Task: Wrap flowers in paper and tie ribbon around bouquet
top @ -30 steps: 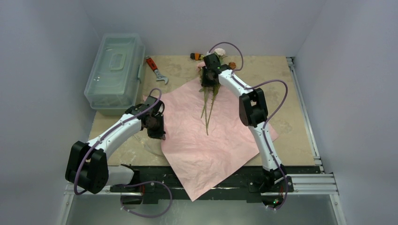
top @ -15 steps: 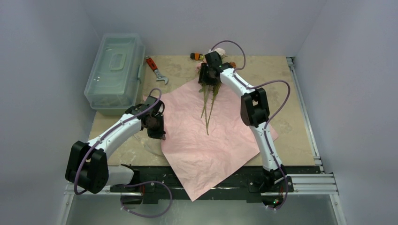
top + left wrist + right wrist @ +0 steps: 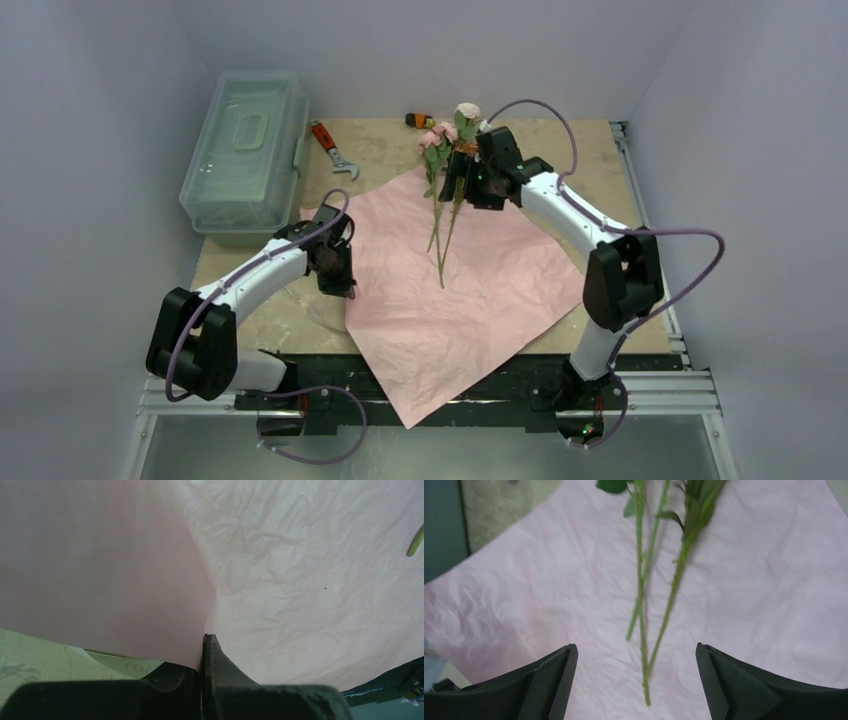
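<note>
My right gripper (image 3: 466, 188) holds its jaws wide apart, just right of the flowers (image 3: 441, 240). They lie on the paper (image 3: 470, 290), stems pointing toward me, blooms at the far corner. My left gripper (image 3: 338, 283), farther off, is clamped on the paper's left edge.

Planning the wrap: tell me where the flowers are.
Top view: the flowers lie on the far half of the paper, blooms past its far corner, stem ends toward the near side. The open right gripper hovers just to their right.
</note>
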